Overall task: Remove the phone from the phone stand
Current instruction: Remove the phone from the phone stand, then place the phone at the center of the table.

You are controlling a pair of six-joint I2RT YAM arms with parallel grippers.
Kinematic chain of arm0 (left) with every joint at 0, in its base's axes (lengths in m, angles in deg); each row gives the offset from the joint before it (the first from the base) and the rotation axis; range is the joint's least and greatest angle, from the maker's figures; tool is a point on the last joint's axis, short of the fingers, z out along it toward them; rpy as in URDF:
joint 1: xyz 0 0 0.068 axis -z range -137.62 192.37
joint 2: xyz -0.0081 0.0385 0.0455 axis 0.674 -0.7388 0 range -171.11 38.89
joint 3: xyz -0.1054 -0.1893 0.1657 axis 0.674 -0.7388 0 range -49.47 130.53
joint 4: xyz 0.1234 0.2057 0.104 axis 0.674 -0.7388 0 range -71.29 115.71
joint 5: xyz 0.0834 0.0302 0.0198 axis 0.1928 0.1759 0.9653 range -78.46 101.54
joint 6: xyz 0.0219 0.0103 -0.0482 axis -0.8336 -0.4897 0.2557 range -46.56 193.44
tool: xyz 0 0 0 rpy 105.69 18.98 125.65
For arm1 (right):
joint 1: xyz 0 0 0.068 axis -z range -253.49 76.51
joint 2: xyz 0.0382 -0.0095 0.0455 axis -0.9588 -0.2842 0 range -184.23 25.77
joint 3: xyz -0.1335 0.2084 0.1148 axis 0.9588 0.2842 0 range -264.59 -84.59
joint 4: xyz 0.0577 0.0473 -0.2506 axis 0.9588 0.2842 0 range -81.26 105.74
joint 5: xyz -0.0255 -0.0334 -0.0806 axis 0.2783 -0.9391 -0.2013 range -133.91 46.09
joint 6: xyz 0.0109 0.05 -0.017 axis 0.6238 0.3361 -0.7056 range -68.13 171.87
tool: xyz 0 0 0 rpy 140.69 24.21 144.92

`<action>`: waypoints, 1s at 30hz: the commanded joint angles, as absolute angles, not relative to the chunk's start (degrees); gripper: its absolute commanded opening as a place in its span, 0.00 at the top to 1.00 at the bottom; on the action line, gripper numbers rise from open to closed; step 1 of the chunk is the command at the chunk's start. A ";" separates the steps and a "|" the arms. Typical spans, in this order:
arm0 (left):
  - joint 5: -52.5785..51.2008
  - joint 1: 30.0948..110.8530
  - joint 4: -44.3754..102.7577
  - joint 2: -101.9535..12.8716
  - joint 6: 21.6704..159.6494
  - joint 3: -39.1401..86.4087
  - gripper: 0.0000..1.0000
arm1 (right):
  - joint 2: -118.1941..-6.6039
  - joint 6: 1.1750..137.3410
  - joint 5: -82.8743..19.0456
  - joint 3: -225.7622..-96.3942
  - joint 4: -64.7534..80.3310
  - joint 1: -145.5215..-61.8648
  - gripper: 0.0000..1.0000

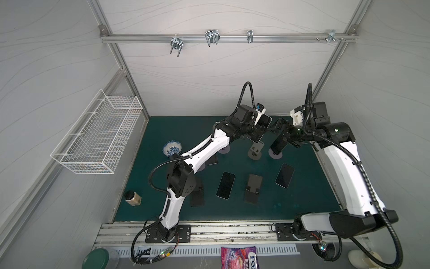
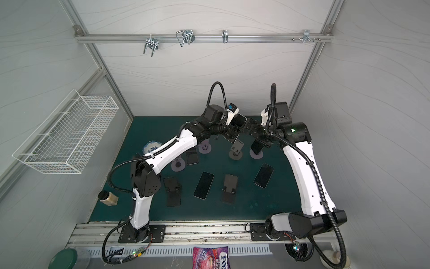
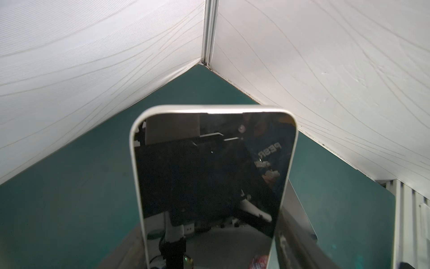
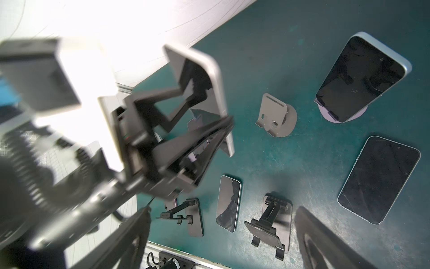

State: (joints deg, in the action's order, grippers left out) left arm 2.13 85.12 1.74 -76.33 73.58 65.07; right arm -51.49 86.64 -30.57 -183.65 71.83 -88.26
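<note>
My left gripper is shut on a white-edged phone with a dark screen and holds it tilted in the air. The phone fills the left wrist view. Just below it the grey phone stand on its round base is bare; it also shows in the right wrist view. My right gripper hangs open just right of the held phone, above a second phone leaning on a purple-based stand. The right wrist view shows the left gripper clamping the phone.
Two phones lie flat on the green mat. Black folding stands sit nearby. A patterned bowl and a jar stand to the left. A wire basket hangs on the left wall.
</note>
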 commanded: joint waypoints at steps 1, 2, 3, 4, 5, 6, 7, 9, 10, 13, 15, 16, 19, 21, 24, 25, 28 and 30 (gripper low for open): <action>4.30 84.77 2.85 -71.81 74.19 61.10 0.31 | -52.15 87.77 -29.20 -184.35 73.06 -88.30 0.03; 4.81 84.79 2.80 -70.74 74.45 59.47 0.32 | -52.19 87.97 -28.92 -184.34 72.99 -88.31 0.03; 5.35 84.77 2.86 -69.60 74.78 57.91 0.32 | -52.18 88.07 -28.86 -184.14 72.91 -88.42 0.03; 5.72 84.81 2.85 -68.54 74.78 56.63 0.32 | -52.09 88.25 -28.88 -183.87 72.72 -88.43 0.03; 5.83 84.80 2.69 -67.74 74.84 54.85 0.32 | -51.95 88.32 -28.87 -183.66 72.56 -88.42 0.03; 6.14 84.78 2.41 -66.82 74.88 53.57 0.32 | -51.91 88.35 -28.91 -183.52 72.46 -88.42 0.03; 6.63 84.74 1.74 -66.00 75.21 52.50 0.32 | -51.93 88.24 -28.95 -183.38 72.30 -88.42 0.03; 7.37 84.74 1.13 -64.53 75.78 50.31 0.32 | -52.17 88.07 -28.63 -183.12 72.30 -88.43 0.03; 7.50 84.78 1.03 -63.58 76.16 48.81 0.32 | -52.28 88.08 -28.30 -182.94 72.37 -88.43 0.03; 6.56 84.74 1.96 -60.84 77.16 43.58 0.32 | -51.99 88.53 -27.56 -181.91 71.93 -88.74 0.03; 6.93 84.75 2.62 -58.90 78.31 39.71 0.32 | -51.83 88.44 -27.50 -180.93 71.59 -88.97 0.03; 7.20 84.76 3.12 -57.78 78.78 37.66 0.32 | -51.82 88.35 -27.46 -180.52 71.55 -89.13 0.03; 8.01 84.77 5.03 -55.09 80.19 32.31 0.32 | -51.96 88.31 -26.46 -179.56 71.35 -89.46 0.03; 8.03 84.76 5.79 -54.31 80.84 29.70 0.32 | -52.10 88.29 -26.04 -179.26 71.06 -89.98 0.04; 8.30 84.82 7.75 -54.08 82.00 26.15 0.33 | -52.34 88.01 -25.88 -179.40 70.88 -90.63 0.04; 8.34 84.74 8.63 -54.25 82.29 25.22 0.33 | -52.41 87.94 -25.74 -179.38 70.83 -90.78 0.04; 8.81 84.80 10.39 -55.38 83.01 24.36 0.33 | -52.36 87.96 -25.29 -179.41 70.85 -91.27 0.04; 9.10 84.76 11.25 -56.88 83.28 24.77 0.33 | -52.45 87.95 -25.02 -179.50 71.01 -91.67 0.04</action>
